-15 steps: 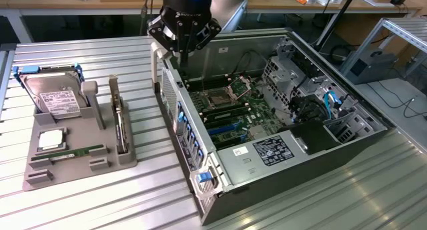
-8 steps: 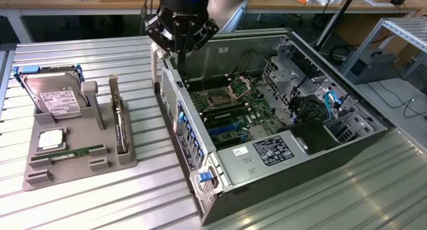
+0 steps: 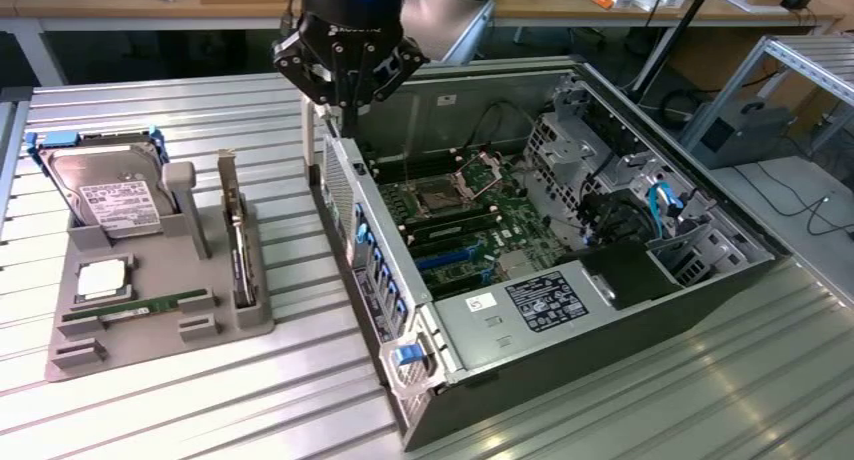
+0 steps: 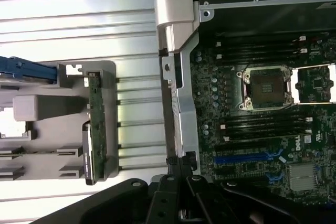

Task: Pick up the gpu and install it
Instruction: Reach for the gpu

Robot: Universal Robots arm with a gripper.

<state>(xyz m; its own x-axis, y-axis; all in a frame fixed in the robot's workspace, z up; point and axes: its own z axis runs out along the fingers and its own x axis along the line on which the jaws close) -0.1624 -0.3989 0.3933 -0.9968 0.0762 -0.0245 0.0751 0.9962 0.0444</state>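
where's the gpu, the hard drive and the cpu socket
gpu (image 3: 240, 262), exterior view, card's upper edge
hard drive (image 3: 118, 202), exterior view, white label
cpu socket (image 4: 262, 88), wrist view, socket centre

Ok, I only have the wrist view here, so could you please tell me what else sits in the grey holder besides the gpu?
Observer: A hard drive with a white label stands in the holder, to the exterior view's left of the gpu.
Operator: Thank you. Is anything in the other slots?
Observer: Yes, a narrow green RAM stick stands on edge along the holder's near side.
Operator: And where does the gripper sit relative to the case?
Observer: The gripper is shut and empty. It hangs over the top edge of the case wall nearest the holder, apart from the gpu.
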